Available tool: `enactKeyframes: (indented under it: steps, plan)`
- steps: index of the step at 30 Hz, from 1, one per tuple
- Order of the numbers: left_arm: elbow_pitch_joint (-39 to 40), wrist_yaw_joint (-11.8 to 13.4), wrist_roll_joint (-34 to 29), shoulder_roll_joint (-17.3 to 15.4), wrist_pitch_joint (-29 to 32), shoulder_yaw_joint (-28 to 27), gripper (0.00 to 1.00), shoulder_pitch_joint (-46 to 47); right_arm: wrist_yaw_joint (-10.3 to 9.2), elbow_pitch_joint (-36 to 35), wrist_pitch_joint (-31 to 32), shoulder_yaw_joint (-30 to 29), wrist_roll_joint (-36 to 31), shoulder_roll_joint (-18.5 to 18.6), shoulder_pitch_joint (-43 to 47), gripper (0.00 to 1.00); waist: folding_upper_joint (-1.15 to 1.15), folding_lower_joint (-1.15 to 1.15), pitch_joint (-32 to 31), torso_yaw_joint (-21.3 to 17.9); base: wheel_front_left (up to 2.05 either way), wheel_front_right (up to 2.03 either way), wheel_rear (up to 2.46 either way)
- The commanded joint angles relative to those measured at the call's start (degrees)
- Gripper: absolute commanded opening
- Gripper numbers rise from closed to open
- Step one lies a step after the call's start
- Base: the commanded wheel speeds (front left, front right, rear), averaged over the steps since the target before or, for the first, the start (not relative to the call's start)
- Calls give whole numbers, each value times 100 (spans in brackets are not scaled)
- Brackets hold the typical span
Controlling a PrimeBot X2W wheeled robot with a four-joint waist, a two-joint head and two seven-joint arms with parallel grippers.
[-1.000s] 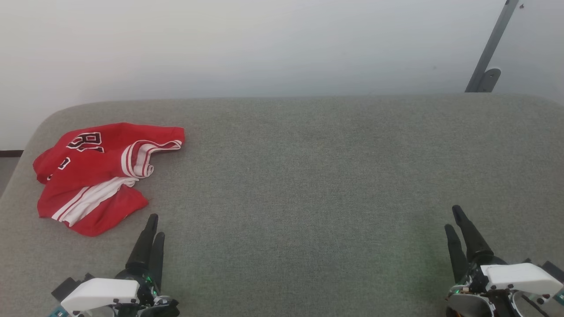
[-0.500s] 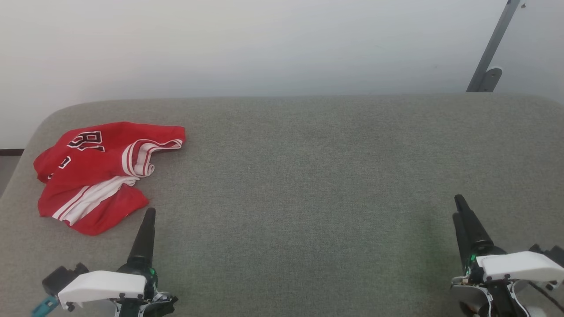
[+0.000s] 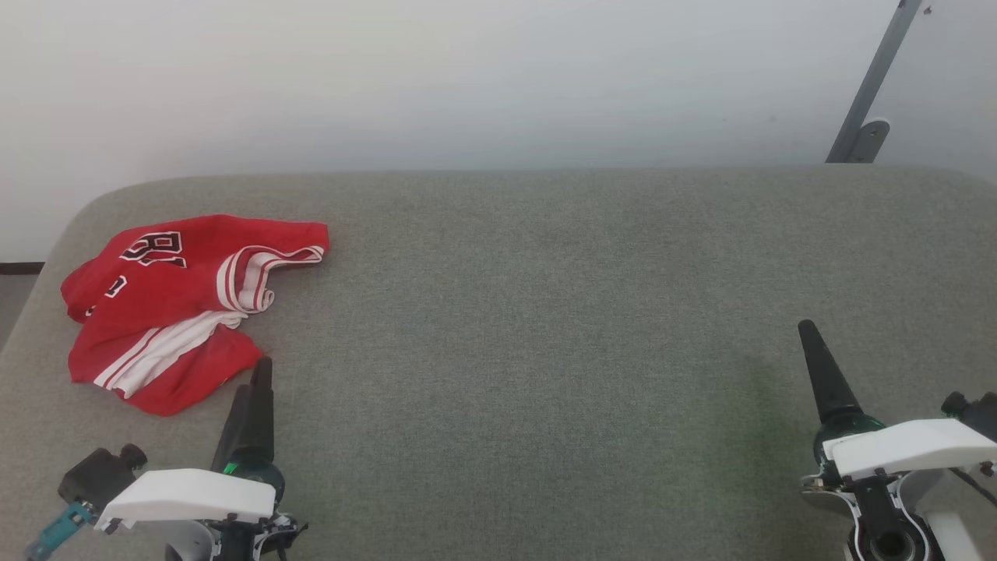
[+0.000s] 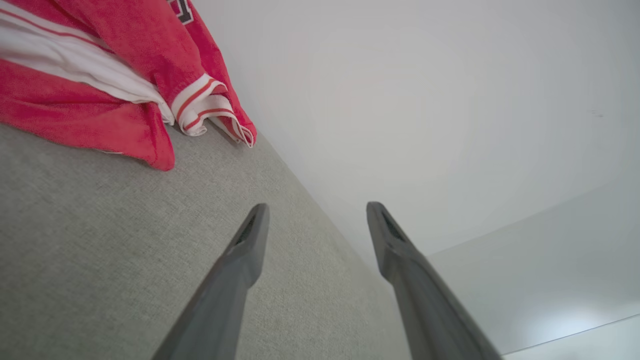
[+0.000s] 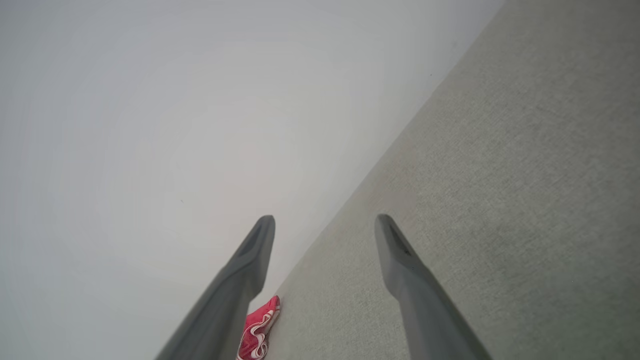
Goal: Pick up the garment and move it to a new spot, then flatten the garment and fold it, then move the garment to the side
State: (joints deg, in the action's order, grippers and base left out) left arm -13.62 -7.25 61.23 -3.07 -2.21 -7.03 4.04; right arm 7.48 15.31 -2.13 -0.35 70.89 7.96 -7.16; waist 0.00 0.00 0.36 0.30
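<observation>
The garment [image 3: 175, 304], a red jersey with white-and-red striped trim and black lettering, lies crumpled at the far left of the grey table [image 3: 545, 312]. My left gripper [image 3: 257, 374] hovers just below and right of its lower edge, apart from the cloth. In the left wrist view the garment [image 4: 100, 85] lies at upper left beyond my left gripper [image 4: 315, 212], whose fingers stand open and empty. My right gripper [image 3: 806, 331] is at the lower right, far from the garment. The right wrist view shows my right gripper [image 5: 325, 222] open and empty, with a bit of the garment [image 5: 257, 330] far off.
A pale wall [image 3: 467, 78] rises behind the table's far edge. A grey metal bracket [image 3: 872, 101] leans on the wall at upper right. The table's left corner is rounded near the garment.
Both grippers have crept forward over the table and rolled about their long axes. The left fingertips now stand closer to the garment's lower edge. The garment has not moved.
</observation>
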Motion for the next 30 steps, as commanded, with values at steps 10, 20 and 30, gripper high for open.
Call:
enactKeyframes:
  steps: [10,20,30]
  plan:
    - [265,43,-1358,15,-246,-47,100,95,1,-145,-254,62,-1432,158,-178,100,0,0,12,3,0,0,0]
    - [376,141,-2393,-33,-410,109,100,37,1,-154,-419,101,-2533,230,-214,100,0,0,46,7,0,0,0]
    - [451,362,-3228,-204,-572,297,100,22,1,-204,-583,10,-3633,238,-318,100,0,0,116,-6,0,0,0]
